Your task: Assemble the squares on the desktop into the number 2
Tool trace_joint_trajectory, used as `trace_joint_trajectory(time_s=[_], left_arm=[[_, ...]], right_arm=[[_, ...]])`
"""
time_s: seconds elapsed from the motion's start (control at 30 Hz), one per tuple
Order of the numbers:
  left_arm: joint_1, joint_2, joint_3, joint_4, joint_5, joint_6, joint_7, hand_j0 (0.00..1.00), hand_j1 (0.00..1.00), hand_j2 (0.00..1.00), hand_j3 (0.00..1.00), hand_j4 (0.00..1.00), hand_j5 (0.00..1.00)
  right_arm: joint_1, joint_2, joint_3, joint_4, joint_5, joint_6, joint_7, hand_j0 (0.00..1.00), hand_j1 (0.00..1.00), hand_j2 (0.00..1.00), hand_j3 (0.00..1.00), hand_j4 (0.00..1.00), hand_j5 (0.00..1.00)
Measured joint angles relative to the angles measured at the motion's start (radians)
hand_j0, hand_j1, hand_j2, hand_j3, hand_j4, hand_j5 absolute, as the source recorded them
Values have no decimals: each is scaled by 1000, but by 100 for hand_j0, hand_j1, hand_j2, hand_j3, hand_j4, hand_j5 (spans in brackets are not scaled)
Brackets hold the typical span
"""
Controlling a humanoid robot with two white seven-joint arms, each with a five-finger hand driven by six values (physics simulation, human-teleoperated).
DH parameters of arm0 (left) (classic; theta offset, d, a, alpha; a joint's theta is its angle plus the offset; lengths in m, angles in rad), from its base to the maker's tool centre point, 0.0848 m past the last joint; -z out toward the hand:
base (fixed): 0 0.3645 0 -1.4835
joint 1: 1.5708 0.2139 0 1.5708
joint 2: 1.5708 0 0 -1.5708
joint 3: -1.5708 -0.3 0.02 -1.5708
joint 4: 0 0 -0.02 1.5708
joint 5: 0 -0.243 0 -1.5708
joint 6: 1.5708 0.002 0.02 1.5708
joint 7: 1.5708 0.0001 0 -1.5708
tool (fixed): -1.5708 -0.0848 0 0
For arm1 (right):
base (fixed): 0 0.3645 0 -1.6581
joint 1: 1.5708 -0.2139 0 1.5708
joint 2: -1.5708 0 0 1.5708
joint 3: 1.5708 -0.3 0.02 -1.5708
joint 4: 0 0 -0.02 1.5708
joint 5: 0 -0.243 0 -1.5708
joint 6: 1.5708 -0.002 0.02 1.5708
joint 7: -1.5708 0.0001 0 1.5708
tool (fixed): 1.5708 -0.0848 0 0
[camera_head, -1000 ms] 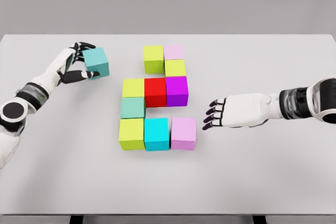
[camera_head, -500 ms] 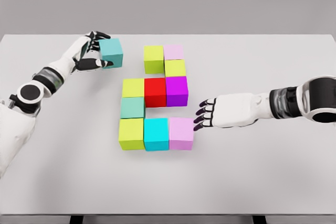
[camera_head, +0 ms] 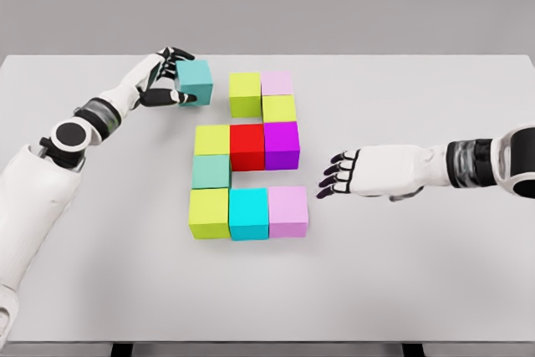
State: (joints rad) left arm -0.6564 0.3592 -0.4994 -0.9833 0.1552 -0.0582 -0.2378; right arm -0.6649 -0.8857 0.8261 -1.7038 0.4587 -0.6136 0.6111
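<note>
left hand [camera_head: 167, 77] grasping a teal cube [camera_head: 195, 81], held just left of the yellow-green cube [camera_head: 245, 94] at the figure's top row (a narrow gap separates them). right hand [camera_head: 344, 175], fingers spread and holding nothing, lies on the white table [camera_head: 418, 273] near the pink cube [camera_head: 288, 211] of the bottom row.

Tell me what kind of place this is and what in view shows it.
Most likely a simulated tabletop test scene, not a real room. A plain white table fills the view against a blank grey backdrop, bearing only flat-coloured cubes such as the red cube. The left robot hand holds a teal cube.
</note>
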Motion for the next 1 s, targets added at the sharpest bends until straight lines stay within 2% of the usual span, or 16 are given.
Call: trace_joint_trajectory(time_s=[0.07, 0.1, 0.2, 0.4, 0.53, 0.63, 0.67, 0.73, 0.83, 1.0], left_arm=[[-8, -4, -2, 11, -3, -5, -5, 43, 43, 43, 43, 43, 43], [-9, -5, -4, 17, -3, -7, -8, 43, 43, 43, 43, 43, 43], [-29, -17, -13, 47, -4, -34, -20, 43, 43, 43, 43, 43, 43], [-34, -31, -20, 92, -7, -84, -43, 43, 43, 43, 43, 43, 43], [-34, -32, -21, 97, -5, -108, -46, 43, 43, 43, 43, 43, 43], [-32, -31, -20, 99, -3, -126, -47, 43, 43, 43, 43, 43, 43], [-32, -30, -20, 99, -3, -133, -49, 43, 43, 43, 43, 43, 43], [-32, -27, -19, 101, -1, -143, -62, 43, 43, 43, 43, 43, 43], [-32, -25, -19, 111, 0, -163, -73, 43, 43, 43, 43, 43, 43], [-32, -24, -19, 118, -2, -176, -97, 43, 43, 43, 43, 43, 43]], right_arm=[[114, -8, -162, 27, -100, -2, 1, 100, 100, 100, 100, 100, 100], [149, -17, -241, 38, -160, -2, 1, 100, 100, 100, 100, 100, 100], [191, -84, -379, 40, -343, 0, 0, 100, 100, 100, 100, 100, 100], [369, -140, -461, -6, -520, -1, 0, 100, 100, 100, 100, 100, 100], [392, -145, -504, -34, -632, -1, 0, 100, 100, 100, 100, 100, 100], [398, -138, -534, -44, -673, 0, 0, 100, 100, 100, 100, 100, 100], [490, -133, -554, -43, -689, 3, 0, 100, 100, 100, 100, 100, 100], [573, -105, -599, -29, -692, -2, 0, 100, 100, 100, 100, 100, 100], [600, -78, -683, -17, -708, -1, 0, 100, 100, 100, 100, 100, 100], [602, -61, -722, -27, -719, 0, 0, 100, 100, 100, 100, 100, 100]])
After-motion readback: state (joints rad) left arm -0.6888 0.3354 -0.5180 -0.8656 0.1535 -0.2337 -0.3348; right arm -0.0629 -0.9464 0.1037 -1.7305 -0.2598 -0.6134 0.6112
